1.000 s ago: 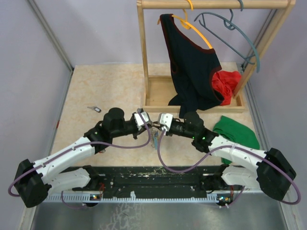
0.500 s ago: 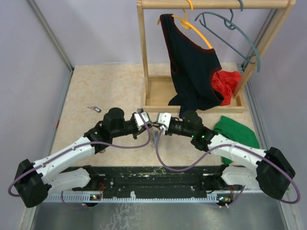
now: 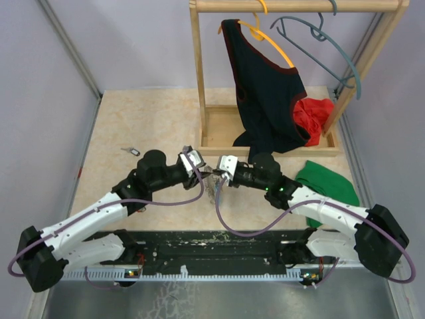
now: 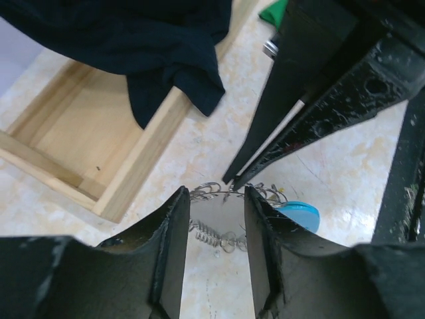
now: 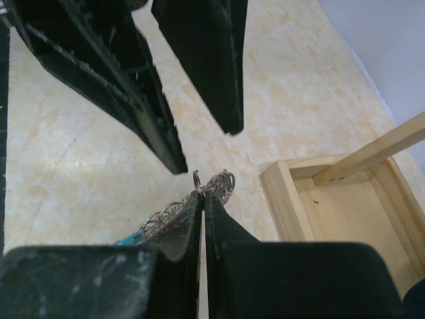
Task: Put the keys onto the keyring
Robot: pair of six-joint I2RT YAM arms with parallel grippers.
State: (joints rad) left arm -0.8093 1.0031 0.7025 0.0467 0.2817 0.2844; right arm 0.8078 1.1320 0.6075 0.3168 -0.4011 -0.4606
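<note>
The keyring (image 3: 212, 187), a loop of thin coiled wire with a light-blue section (image 4: 300, 214), hangs low over the table between both arms. My right gripper (image 5: 202, 196) is shut on the keyring's wire (image 5: 222, 181) at its very tips. My left gripper (image 4: 216, 193) stands open just short of the coil (image 4: 211, 234), with nothing between its fingers. From above, the left gripper (image 3: 199, 166) and right gripper (image 3: 217, 174) almost meet nose to nose. One small dark-headed key (image 3: 131, 151) lies alone on the table at the left.
A wooden rack (image 3: 198, 80) with a box base (image 3: 219, 129) stands behind the grippers. It holds a dark garment (image 3: 265, 93) on an orange hanger and a grey-blue hanger (image 3: 319, 46). A red cloth (image 3: 313, 114) and a green cloth (image 3: 325, 183) lie at the right.
My left gripper has opened and risen a little. My right gripper has closed on the keyring's wire.
</note>
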